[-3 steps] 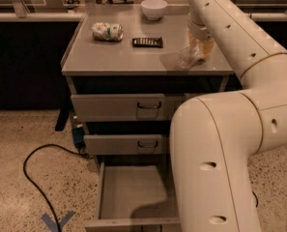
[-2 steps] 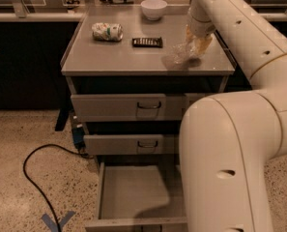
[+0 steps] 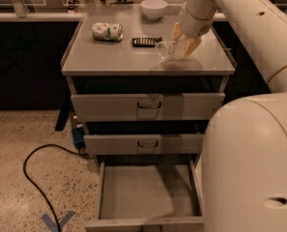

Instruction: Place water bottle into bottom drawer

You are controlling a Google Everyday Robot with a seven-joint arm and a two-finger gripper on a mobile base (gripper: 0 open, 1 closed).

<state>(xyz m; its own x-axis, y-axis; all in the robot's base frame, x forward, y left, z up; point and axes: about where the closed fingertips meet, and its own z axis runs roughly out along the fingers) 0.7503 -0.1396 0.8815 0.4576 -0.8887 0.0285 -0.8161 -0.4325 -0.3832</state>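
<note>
The pincer (image 3: 183, 41) is over the far right of the counter (image 3: 114, 57), its two fingers clamped on one end of the water bottle (image 3: 165, 50). The bottle juts out to the left, just above the countertop. Down near the floor, the bottom drawer (image 3: 148, 192) stands pulled open. A can (image 3: 107, 31) lies on the counter's left.

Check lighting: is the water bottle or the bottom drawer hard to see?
Camera view: dim, warm light; the clear water bottle barely stands out at the gripper over the cabinet top's right side; soft shadow beneath; another shadow darkens the bottom drawer's right side.
</note>
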